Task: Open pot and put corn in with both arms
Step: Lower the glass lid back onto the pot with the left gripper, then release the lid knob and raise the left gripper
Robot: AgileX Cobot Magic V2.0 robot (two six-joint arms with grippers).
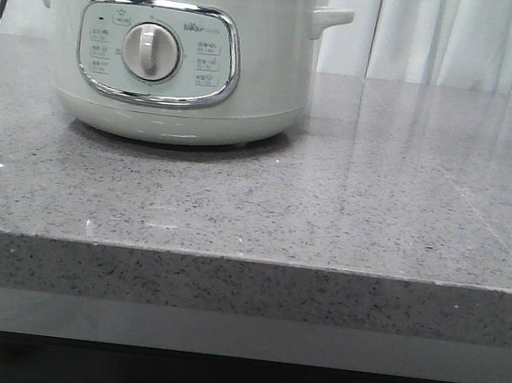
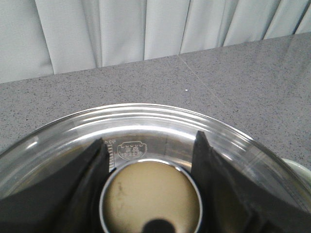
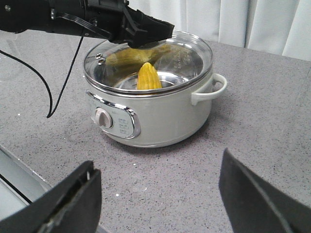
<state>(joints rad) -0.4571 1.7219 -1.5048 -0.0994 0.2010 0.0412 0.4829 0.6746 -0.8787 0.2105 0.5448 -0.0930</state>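
Observation:
The pale grey-green pot (image 1: 174, 99) stands at the back left of the table, its glass lid (image 3: 187, 56) seated on the rim. The yellow corn (image 3: 148, 77) stands inside the pot, seen through the glass. My left gripper (image 3: 146, 36) is over the lid's middle. In the left wrist view my left gripper (image 2: 150, 138) has a black finger (image 2: 82, 184) against each side of the round lid knob (image 2: 151, 196). My right gripper (image 3: 158, 162) is open and empty, above the table in front of the pot's dial side, well apart from it.
A black cable (image 3: 63, 87) hangs from the left arm to the table beside the pot. White curtains (image 1: 458, 39) hang behind. The grey stone table's front edge (image 1: 248, 260) runs across the front view.

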